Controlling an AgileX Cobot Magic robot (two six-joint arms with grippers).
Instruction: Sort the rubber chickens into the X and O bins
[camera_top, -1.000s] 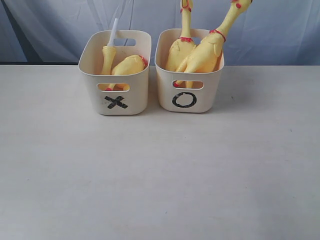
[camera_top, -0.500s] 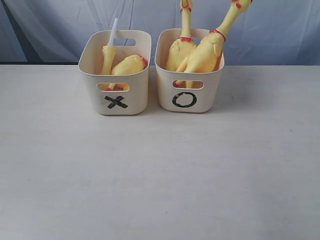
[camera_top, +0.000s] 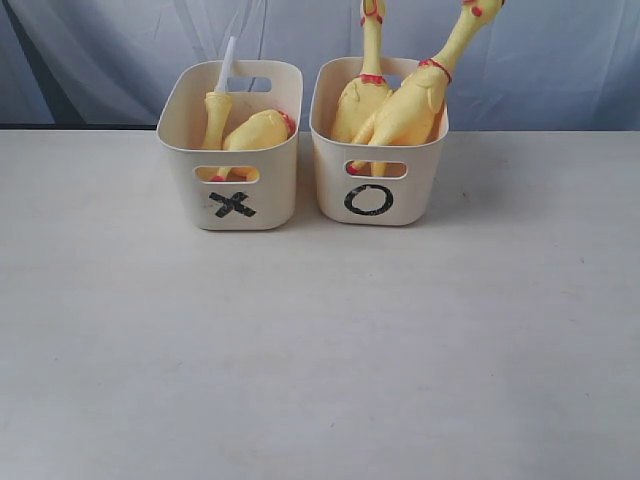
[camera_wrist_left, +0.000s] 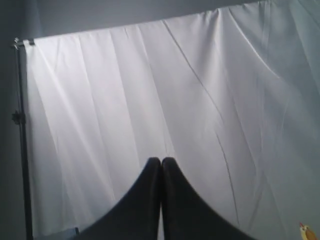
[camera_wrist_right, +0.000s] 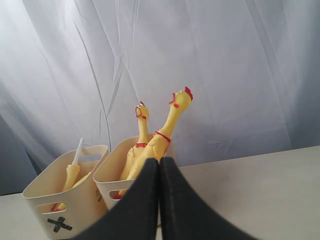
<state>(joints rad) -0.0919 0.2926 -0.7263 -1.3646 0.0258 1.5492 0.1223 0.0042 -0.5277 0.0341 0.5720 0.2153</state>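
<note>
While left end effector (camera_wrist_left: 161, 167) and right end effector (camera_wrist_right: 160, 167) are closed, bins (camera_top: 272, 200) near far table (camera_top: 320, 360) edge, foreground open.

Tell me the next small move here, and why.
Probably none, just stop: the X bin holds the headless chicken and the thin chicken with the white tube, the O bin holds both long-necked chickens, no chicken lies on the table, and the left gripper and right gripper show shut fingers holding nothing.

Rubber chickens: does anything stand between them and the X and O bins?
Nothing visible does: the thin chicken and headless chicken already lie in the X bin, the two long-necked chickens in the O bin.
</note>
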